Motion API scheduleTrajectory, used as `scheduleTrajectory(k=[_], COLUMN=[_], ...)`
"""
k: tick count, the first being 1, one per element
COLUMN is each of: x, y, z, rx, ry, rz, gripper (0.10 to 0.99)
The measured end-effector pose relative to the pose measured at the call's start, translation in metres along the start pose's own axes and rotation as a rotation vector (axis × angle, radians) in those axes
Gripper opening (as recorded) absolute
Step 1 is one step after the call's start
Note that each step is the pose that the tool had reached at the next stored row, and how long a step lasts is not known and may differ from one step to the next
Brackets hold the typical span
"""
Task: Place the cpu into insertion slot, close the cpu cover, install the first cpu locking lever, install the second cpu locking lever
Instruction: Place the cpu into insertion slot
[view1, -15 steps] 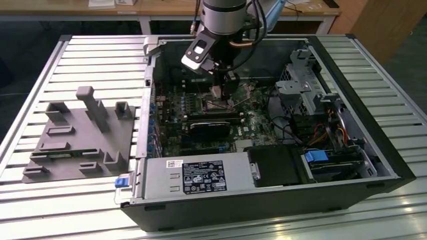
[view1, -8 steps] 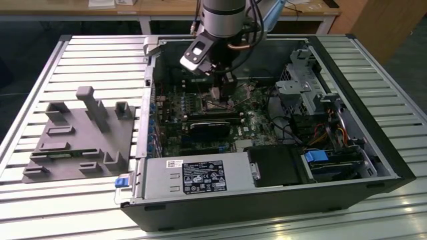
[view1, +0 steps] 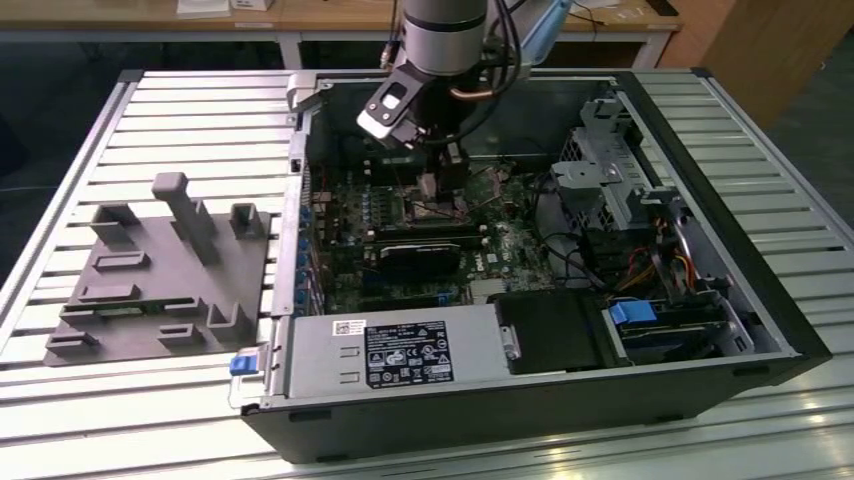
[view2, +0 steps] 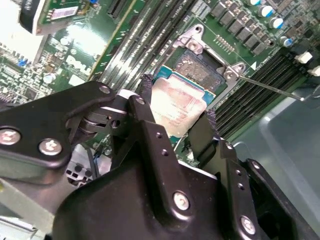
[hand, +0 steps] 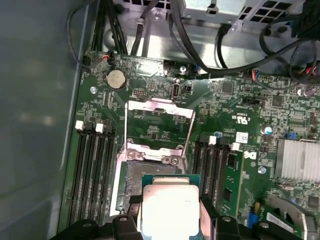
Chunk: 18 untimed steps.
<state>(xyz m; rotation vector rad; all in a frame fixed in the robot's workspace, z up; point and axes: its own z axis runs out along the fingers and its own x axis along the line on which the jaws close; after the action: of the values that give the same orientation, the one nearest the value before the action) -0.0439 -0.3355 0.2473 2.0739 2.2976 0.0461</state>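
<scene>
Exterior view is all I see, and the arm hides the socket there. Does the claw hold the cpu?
Observer: Yes, in both wrist views the claw grips the cpu by two opposite edges.
Operator: Is the cpu cover open?
Observer: Yes, in the first wrist view the cpu cover is swung open.
Operator: Is the cpu seated?
Observer: No, in the second wrist view it covers only part of the insertion slot; the dark centre shows beside it.

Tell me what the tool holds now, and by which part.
The tool holds the cpu, pinched by two opposite edges, over the insertion slot.
</scene>
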Motion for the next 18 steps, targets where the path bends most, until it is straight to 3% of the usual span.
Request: scheduleTrajectory(k=[7, 18], x=[0.0039, 0.0121], y=[-0.0010, -0.0034], z=[0.0058, 0.0190], rx=[0.001, 0.003], ry=[-0.0033, -0.0041], rz=[0.054, 0.072], gripper=[0.537, 0.537])
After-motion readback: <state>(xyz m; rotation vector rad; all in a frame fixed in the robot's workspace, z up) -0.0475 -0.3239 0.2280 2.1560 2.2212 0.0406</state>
